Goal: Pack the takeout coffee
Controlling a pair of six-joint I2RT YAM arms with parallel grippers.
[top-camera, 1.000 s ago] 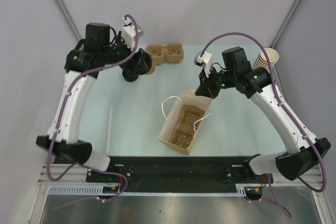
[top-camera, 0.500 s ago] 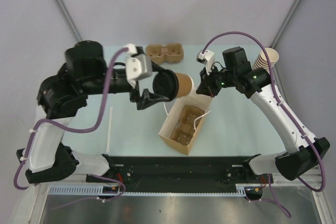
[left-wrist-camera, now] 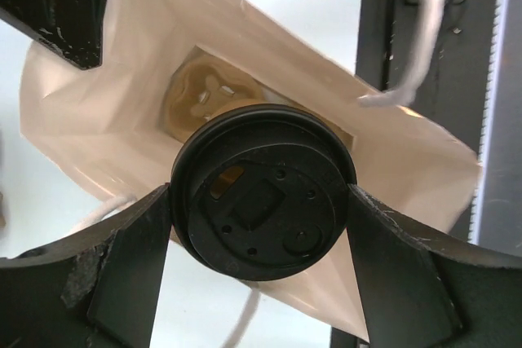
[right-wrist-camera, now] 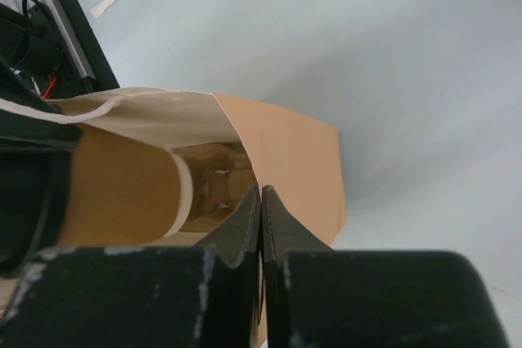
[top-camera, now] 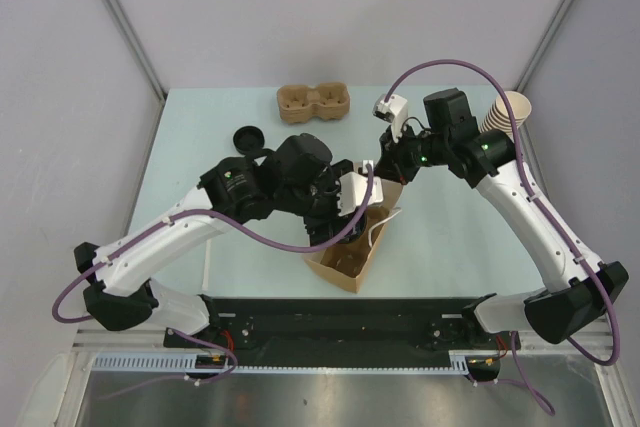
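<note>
Takeout coffee [right-wrist-camera: 122, 193]: a small tan paper cup capped with a round black plastic lid [left-wrist-camera: 265, 201], gripped at its lidded end between the fingers [left-wrist-camera: 122, 270] of the left gripper [left-wrist-camera: 263, 226], base pointing into the open paper bag [left-wrist-camera: 98, 120] above the pulp tray [left-wrist-camera: 196, 95] inside.

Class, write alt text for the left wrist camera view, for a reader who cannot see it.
The left gripper holds a lidded takeout coffee cup between its jaws, with only the round black lid showing, at the mouth of an open paper bag. A brown pulp tray sits inside the bag.
</note>
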